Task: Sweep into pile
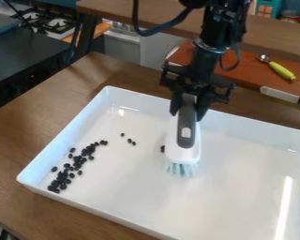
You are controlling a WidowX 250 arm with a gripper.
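I see the black two-finger gripper (189, 106) clenched on the grey-and-white plastic brush (186, 129), bristles down inside the white rectangular tray (252, 185), presumably to herd the small black beans (63, 176) along one end.

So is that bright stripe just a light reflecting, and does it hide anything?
Camera view: probably a reflection, a long white streak near the right side of the tray, with a smaller bright patch by its far left corner; neither covers the beans or the brush, and no hard brush shadow stands out.
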